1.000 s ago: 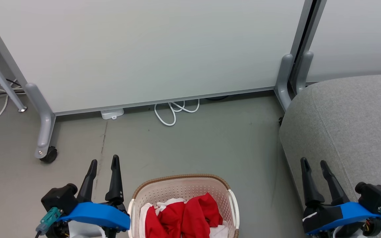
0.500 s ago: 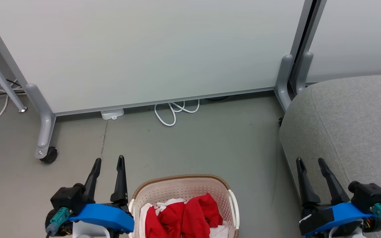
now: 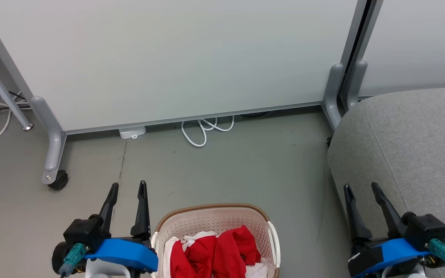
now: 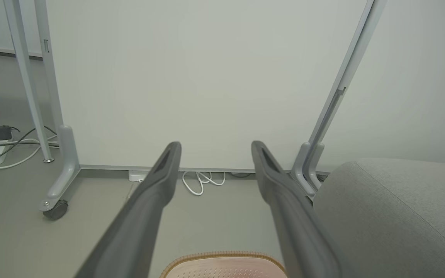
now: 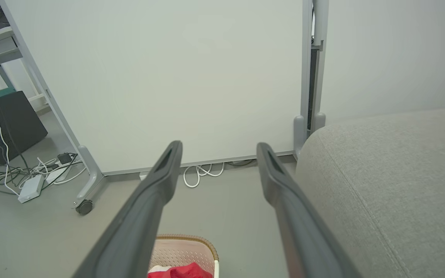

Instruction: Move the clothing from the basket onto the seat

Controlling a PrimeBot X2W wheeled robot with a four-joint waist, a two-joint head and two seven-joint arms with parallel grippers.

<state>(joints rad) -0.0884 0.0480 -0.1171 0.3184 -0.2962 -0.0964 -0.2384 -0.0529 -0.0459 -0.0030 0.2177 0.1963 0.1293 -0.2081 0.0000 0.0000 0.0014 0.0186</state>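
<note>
**Nothing lifted yet: both grippers empty beside the basket**

The task looks to be at its very start. The clothing (image 3: 214, 255) lies wholly inside the basket (image 3: 211, 206), which stands on the floor (image 3: 222, 170) at the bottom middle of the head view. The seat (image 3: 411, 146) is to the robot's right, apart from the basket with a strip of floor between them, and no garment lies on it.

The left gripper (image 3: 128, 184) hangs just beside the basket's left rim, its fingers spread and holding nothing. The right gripper (image 3: 360, 186) is likewise spread and empty, over the seat's near edge. Both point forward, away from the robot, not down at the heap.

The next move probably calls for one gripper to tip downward, come in over the rim and pinch a raised red fold near the top of the pile. The left one is the nearer.

The clothing is a crumpled mound, red on top with white showing at its left and lower right. It has no clear long axis or heading. The basket's white handles (image 3: 274, 239) sit on its left and right sides, so that axis runs across the head view. Its near end is cut off, so its longer direction cannot be told.
</note>
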